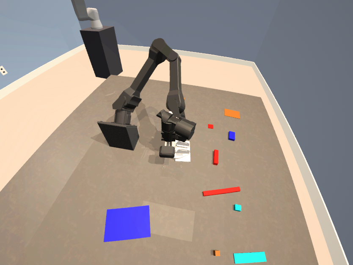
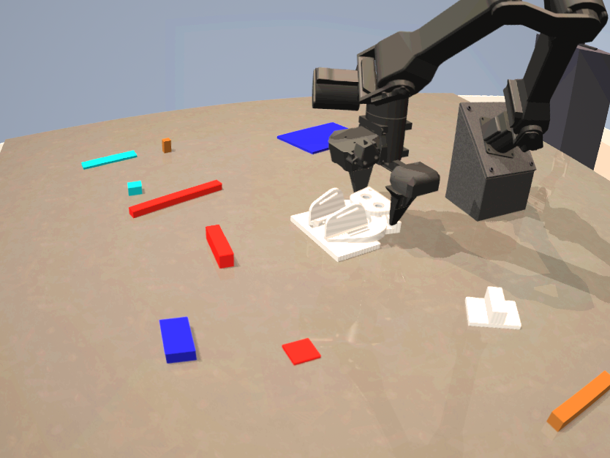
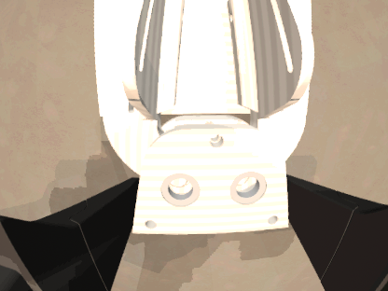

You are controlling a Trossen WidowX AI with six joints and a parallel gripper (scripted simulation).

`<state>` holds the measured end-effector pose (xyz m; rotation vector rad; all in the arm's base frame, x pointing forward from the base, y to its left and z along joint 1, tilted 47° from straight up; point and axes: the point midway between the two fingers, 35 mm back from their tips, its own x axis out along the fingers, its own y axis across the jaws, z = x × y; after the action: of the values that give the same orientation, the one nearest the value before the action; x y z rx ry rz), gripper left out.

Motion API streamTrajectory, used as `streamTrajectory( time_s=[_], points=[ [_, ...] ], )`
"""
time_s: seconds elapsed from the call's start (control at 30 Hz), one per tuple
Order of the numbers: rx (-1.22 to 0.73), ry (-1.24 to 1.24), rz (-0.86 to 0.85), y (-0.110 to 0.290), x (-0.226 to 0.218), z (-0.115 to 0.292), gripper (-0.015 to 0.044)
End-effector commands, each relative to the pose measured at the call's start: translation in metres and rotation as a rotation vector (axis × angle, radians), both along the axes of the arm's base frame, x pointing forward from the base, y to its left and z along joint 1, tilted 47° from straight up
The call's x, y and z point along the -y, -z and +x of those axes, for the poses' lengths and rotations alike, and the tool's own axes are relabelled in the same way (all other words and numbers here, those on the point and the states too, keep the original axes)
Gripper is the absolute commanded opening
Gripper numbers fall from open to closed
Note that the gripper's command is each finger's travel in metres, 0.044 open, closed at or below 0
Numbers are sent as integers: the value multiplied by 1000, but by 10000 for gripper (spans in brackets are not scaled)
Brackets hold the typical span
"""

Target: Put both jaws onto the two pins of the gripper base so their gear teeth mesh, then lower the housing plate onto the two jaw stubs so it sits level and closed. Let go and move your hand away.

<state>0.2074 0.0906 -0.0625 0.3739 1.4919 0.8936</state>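
Observation:
My gripper point(image 2: 377, 207) point(image 3: 213, 200) is shut on the white housing plate point(image 2: 371, 200) point(image 3: 214, 207), with one finger against each side edge. The plate looks about level, over the rear of the white assembly. Pale round ends show off-centre through its two large holes in the wrist view. Whether it touches the parts below is unclear. Two white jaws with upright slotted walls, one jaw point(image 2: 327, 207) point(image 3: 150, 61) and the other point(image 2: 346, 222) point(image 3: 281, 61), stand side by side over a white square slab point(image 2: 339, 255) point(image 1: 185, 158). The gear teeth and pins are hidden.
A small white stepped part point(image 2: 495, 308) stands apart. A long red bar point(image 1: 221, 191) point(image 2: 175, 198), a short red bar point(image 1: 215, 157) point(image 2: 219, 245), a blue block point(image 1: 231, 136) point(image 2: 178, 339) and a red tile point(image 1: 210, 126) point(image 2: 300, 350) lie around the assembly.

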Motion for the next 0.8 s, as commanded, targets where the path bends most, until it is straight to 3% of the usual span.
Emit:
streamTrajectory(
  time_s=[0.0,0.77],
  points=[
    [-2,4,2,0,-1,0,351],
    [-2,3,3,4,-4,-1,351]
  ],
)
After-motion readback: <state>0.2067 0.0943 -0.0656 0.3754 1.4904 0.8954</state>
